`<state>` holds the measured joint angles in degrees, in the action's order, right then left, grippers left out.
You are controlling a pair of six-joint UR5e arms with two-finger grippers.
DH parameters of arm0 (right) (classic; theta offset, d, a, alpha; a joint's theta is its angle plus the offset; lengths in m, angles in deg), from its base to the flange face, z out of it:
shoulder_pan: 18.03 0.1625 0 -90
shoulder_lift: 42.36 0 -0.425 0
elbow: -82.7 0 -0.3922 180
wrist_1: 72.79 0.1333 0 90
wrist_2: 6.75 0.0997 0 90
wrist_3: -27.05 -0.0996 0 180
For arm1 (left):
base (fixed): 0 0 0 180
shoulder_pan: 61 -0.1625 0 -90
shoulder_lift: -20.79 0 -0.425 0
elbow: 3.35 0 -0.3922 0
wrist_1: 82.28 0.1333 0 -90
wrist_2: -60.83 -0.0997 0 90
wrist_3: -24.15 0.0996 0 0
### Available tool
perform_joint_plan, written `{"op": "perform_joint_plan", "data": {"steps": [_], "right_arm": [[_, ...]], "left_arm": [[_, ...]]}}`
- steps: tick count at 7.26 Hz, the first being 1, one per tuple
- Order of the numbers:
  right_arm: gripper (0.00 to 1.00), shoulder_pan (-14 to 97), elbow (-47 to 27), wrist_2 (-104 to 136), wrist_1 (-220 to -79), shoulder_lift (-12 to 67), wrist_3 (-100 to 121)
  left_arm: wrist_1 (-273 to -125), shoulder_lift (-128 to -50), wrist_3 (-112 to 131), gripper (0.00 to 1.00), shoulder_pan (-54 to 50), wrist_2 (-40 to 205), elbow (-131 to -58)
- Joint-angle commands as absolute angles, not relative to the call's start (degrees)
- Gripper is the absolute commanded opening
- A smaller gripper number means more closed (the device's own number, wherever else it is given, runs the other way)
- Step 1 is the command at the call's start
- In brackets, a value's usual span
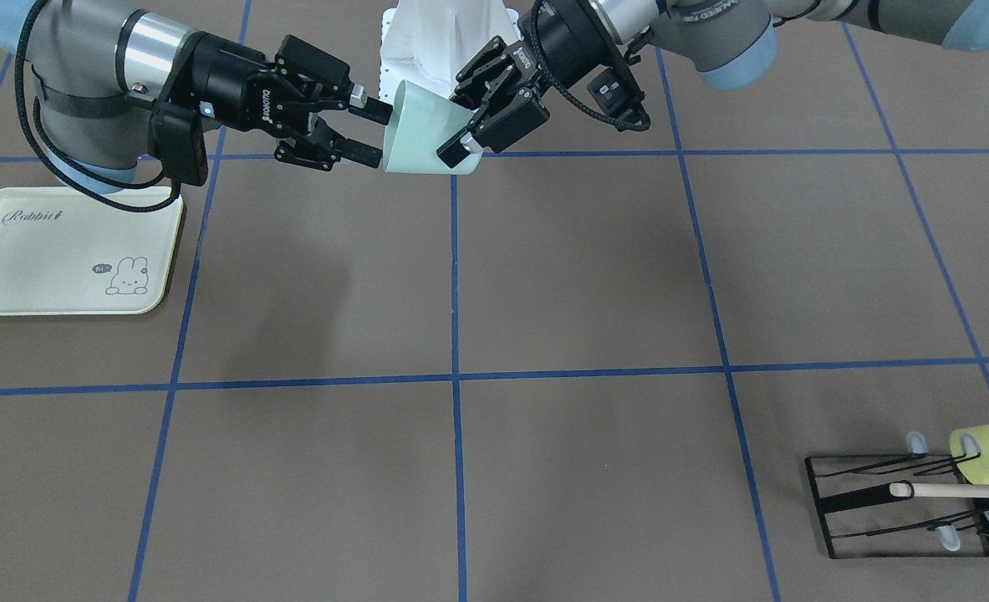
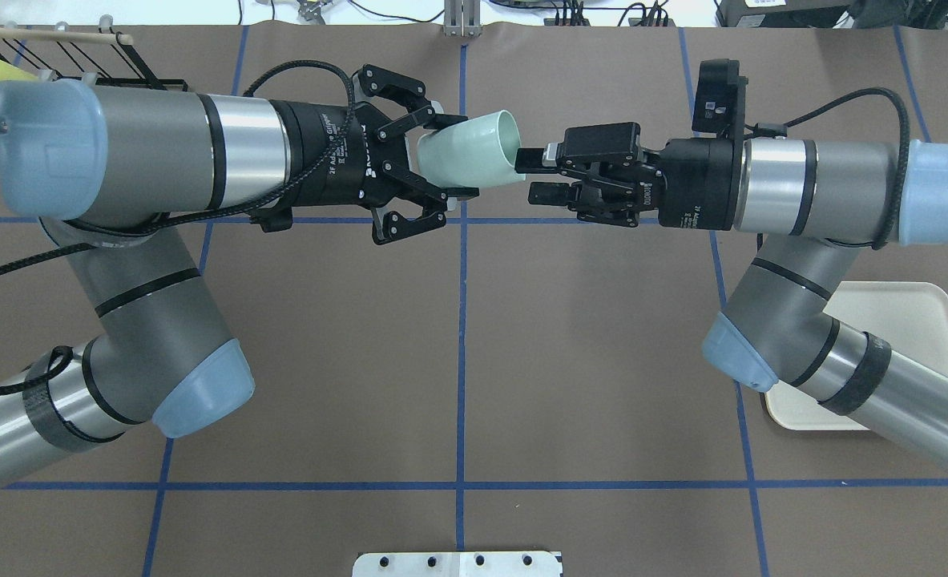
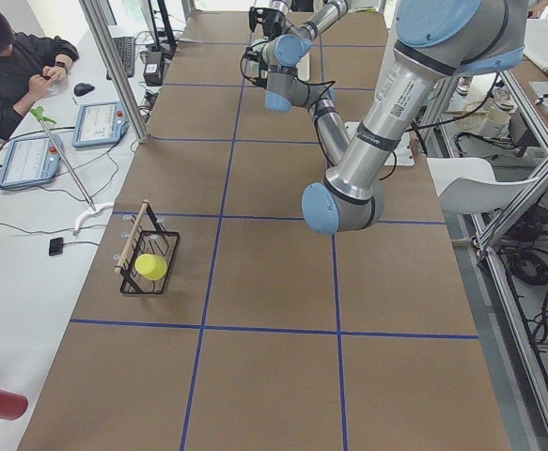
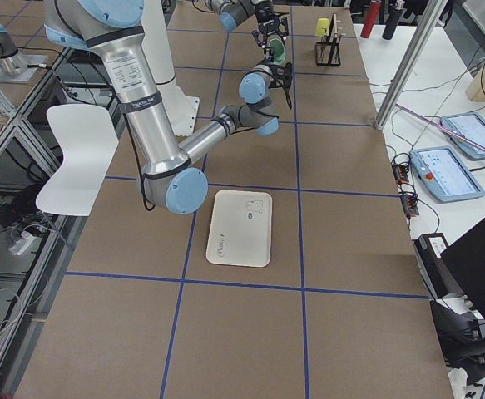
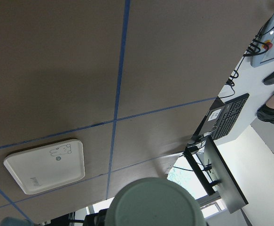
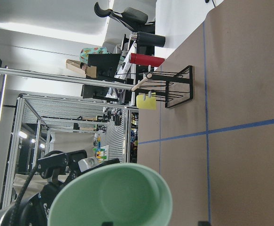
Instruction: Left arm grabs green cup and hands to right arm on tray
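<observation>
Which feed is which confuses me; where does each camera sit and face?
Front-facing: opposite, facing the robot; left arm, right arm, green cup.
Overhead: behind the robot, looking down; both arms.
Exterior left: table's left end; left arm nearest.
Exterior right: opposite end; right arm nearest.
Left wrist: past the cup's base toward the tray.
Right wrist: into the cup's mouth.
Wrists share the cup.

Green cup (image 2: 474,152), pale mint, smooth and tapered, held on its side above the table, its base clamped in the left gripper (image 2: 445,158) and its open mouth turned toward the right gripper (image 2: 534,173), whose jaws stand apart at the rim. Cream tray (image 1: 43,267), with "Rabbit" script and bunny drawing, lies flat at the robot's right, well apart from the cup
</observation>
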<state>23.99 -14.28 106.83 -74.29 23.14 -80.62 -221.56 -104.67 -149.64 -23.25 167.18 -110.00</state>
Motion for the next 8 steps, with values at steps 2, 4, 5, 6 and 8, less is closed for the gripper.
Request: {"op": "perform_joint_plan", "data": {"steps": [2,4,5,6,8], "right_arm": [[0.67,24.07,-14.33,107.07,-74.2,23.73,-80.62],[0.67,24.16,-14.24,107.07,-73.58,24.35,-80.53],[0.67,24.25,-14.24,106.98,-73.58,24.35,-80.53],[0.67,24.42,-14.24,106.9,-73.58,24.17,-80.44],[0.67,25.04,-14.16,106.55,-73.58,24.09,-80.53]], "left_arm": [[-221.58,-104.11,-149.35,0.46,-23.04,167.18,-109.7],[-221.58,-104.02,-149.25,0.45,-22.77,167.18,-109.61],[-221.5,-104.02,-149.25,0.45,-22.77,167.18,-109.52],[-221.5,-104.02,-149.25,0.45,-22.86,167.18,-109.52],[-221.5,-104.19,-149.34,0.45,-23.03,167.18,-109.52]]}}
